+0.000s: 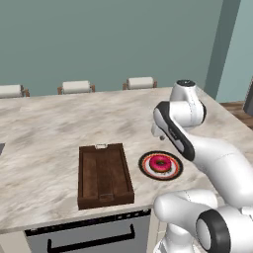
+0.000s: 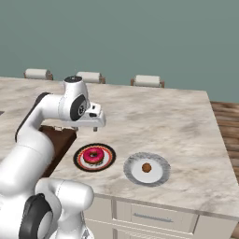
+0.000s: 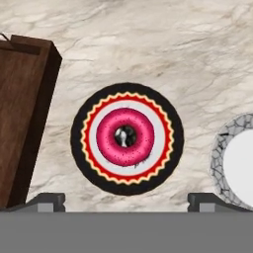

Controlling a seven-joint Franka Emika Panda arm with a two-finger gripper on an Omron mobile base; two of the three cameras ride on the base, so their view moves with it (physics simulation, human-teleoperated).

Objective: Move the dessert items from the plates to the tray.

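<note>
Only right base view shows brown lump on pale plate.

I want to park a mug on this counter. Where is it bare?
Bare: the marble beyond the dark wooden tray and black-rimmed doughnut plate, and right of the pale plate. Crowded: the front edge, where all three sit close.

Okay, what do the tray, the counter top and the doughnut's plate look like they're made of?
Tray: dark brown wood, matte, with plank lines along its floor.
Counter top: pale stone, probably marble, judging by its grey-brown veining.
Doughnut's plate: likely glazed ceramic, with a painted black rim and red zigzag ring, though the finish is hard to tell.
</note>
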